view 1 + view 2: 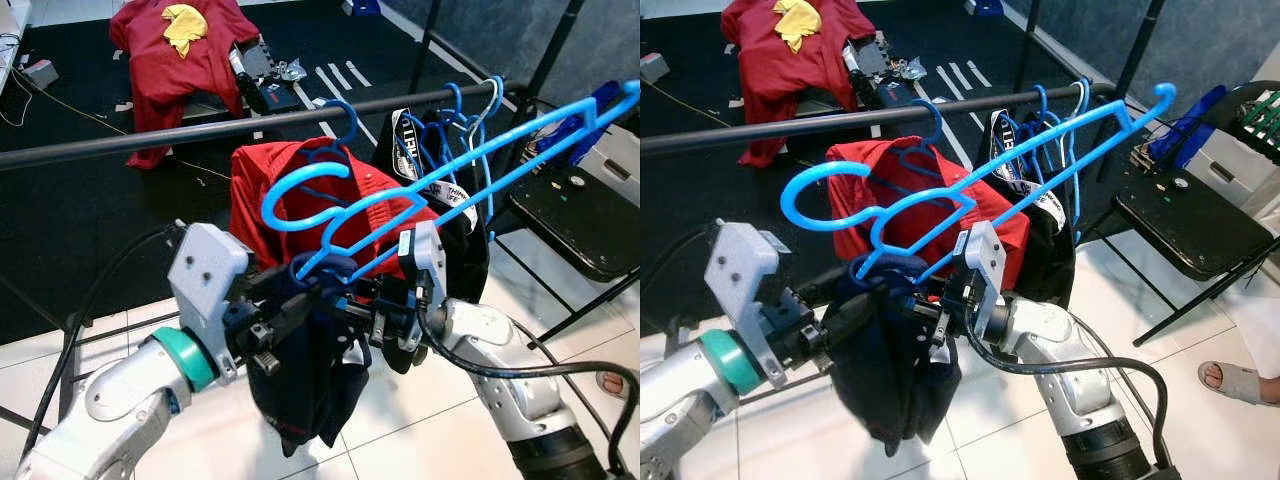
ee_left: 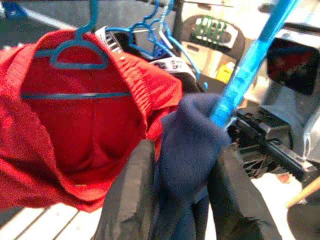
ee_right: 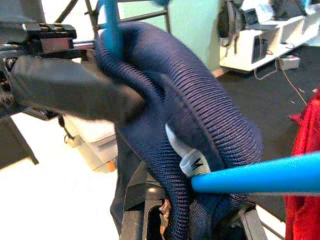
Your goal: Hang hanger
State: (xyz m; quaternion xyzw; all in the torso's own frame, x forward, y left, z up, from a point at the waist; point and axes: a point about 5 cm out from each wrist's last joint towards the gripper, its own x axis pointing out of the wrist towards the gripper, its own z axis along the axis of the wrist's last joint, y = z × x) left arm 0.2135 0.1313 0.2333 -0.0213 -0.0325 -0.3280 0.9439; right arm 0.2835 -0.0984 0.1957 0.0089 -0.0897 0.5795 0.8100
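A blue plastic hanger point(image 2: 250, 65) is held up in front of the dark clothes rail point(image 1: 200, 130), tilted, its hook toward my left. A navy garment point(image 1: 310, 385) is threaded on it and droops below. My left gripper point(image 1: 300, 305) is shut on the navy collar, the cloth bunched between its black fingers point(image 2: 125, 200). My right gripper point(image 1: 358, 312) faces it closely from the right, shut on the same garment near its size label point(image 3: 187, 162), with the hanger bar point(image 3: 260, 175) passing beside it. A red garment point(image 1: 270, 190) on its own blue hanger hangs on the rail just behind.
Dark clothes on blue and white hangers point(image 1: 445, 140) crowd the rail's right end. A black folding chair point(image 1: 580, 215) stands to the right, with a white bin point(image 1: 620, 150) behind it. A red cloth heap point(image 1: 180, 50) lies on the far black mat. A person's sandalled foot point(image 1: 1230, 380) is at lower right.
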